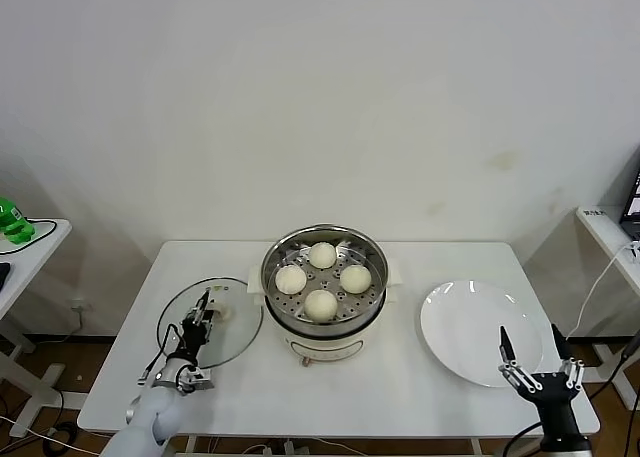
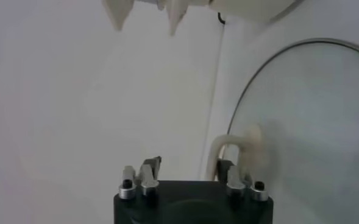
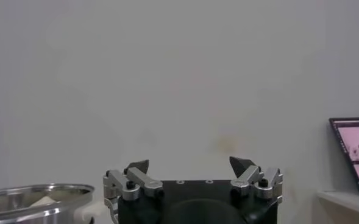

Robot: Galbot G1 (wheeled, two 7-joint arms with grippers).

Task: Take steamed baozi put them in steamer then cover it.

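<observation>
Left gripper (image 1: 203, 315), spread around the cream handle of the cover (image 1: 238, 329) lying beside the steamer (image 1: 372, 259) (four baozi (image 1: 321, 304) already inside), could slip off that glass lid if it closes off-centre, while the right gripper (image 1: 532, 353) idles, splayed, by the plate (image 1: 465, 322).

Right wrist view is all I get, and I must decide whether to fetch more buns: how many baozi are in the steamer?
Observer: Four baozi sit on the tray inside the steamer.
Operator: Are any left on the plate?
Observer: None; the white plate is bare.
Operator: Is the cover on yet?
Observer: No. The cover lies flat on the table, on the robot's left of the steamer, with the left gripper at its handle, fingers open.
</observation>
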